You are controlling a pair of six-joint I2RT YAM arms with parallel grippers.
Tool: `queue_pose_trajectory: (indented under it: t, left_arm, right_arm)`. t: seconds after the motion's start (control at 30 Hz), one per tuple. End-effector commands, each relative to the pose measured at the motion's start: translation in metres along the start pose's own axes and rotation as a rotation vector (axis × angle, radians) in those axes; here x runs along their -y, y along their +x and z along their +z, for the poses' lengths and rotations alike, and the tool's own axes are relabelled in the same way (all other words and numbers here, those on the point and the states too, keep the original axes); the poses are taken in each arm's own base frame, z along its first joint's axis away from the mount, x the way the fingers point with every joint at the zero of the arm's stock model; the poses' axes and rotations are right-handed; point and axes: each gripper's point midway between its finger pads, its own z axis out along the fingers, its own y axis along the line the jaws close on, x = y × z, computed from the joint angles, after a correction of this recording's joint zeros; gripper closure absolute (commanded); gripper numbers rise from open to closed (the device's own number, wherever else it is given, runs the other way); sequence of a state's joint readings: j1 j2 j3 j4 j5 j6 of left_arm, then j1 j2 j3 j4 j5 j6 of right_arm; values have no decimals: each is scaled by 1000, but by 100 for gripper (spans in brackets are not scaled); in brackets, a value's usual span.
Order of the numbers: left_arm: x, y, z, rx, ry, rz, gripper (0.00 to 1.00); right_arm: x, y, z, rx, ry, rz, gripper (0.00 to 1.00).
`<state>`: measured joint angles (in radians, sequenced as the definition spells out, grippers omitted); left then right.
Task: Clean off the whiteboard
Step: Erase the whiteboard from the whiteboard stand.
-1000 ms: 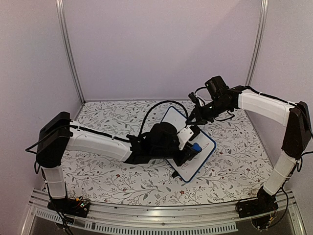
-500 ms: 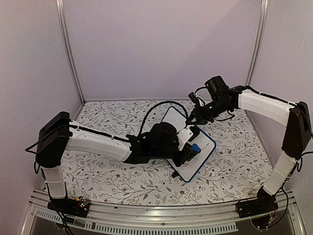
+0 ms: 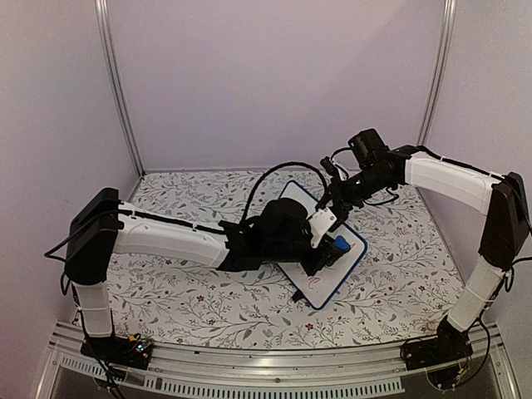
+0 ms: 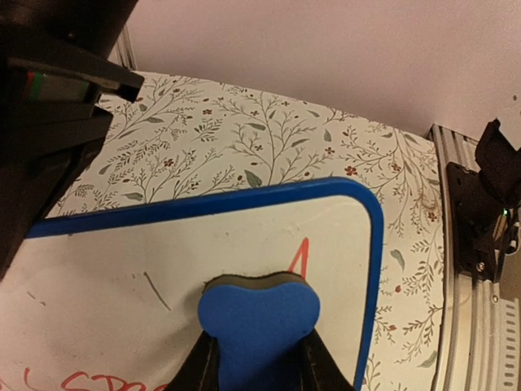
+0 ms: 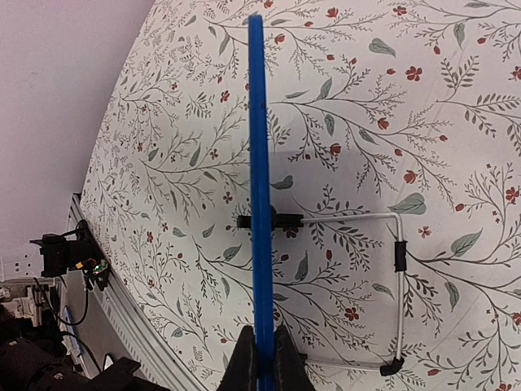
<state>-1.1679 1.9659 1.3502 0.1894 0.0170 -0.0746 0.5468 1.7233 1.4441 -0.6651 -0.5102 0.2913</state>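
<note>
The whiteboard [image 3: 342,264], white with a dark blue rounded frame, stands tilted on the floral table. My left gripper [image 3: 330,249] is shut on a blue eraser block [image 3: 334,247] and presses it flat on the board face. In the left wrist view the eraser [image 4: 259,326] covers the base of a red stroke [image 4: 301,259]; more red writing [image 4: 73,381] shows at the bottom left of the whiteboard [image 4: 114,269]. My right gripper [image 3: 327,199] is shut on the board's far edge. From the right wrist the whiteboard [image 5: 259,187] appears edge-on as a blue line running from the gripper [image 5: 262,358].
A thin wire stand [image 5: 397,269] with black feet props the board from behind. The table carries a floral cloth [image 3: 183,291]. An aluminium rail [image 3: 266,370] runs along the near edge, and plain walls close in the back and sides.
My left gripper has slid the eraser a little to the right and farther across the board. The right arm has held still on the board's edge.
</note>
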Motion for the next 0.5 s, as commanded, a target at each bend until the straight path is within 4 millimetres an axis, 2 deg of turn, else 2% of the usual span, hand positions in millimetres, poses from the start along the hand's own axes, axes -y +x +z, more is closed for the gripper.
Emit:
queue_pose_trajectory:
  t: [0.0,0.17,0.23,0.33,0.47]
  left_arm:
    - [0,38,-2,-89,-12,3,100]
    - [-4,73,-13,-158,-18,-23,100]
    - [-3,80,-14,-170,-17,-29,100]
    - [-3,74,-13,-156,-16,-28,100]
    - [3,51,-6,-107,11,-12,100]
  right_arm:
    - [-6,28,19,-106,-23,65,100]
    - [-7,27,19,-102,-29,62,100]
    - [-7,26,21,-101,-32,64,100]
    - [-7,27,21,-104,-32,67,100]
    - [-7,27,21,-105,-31,66,100]
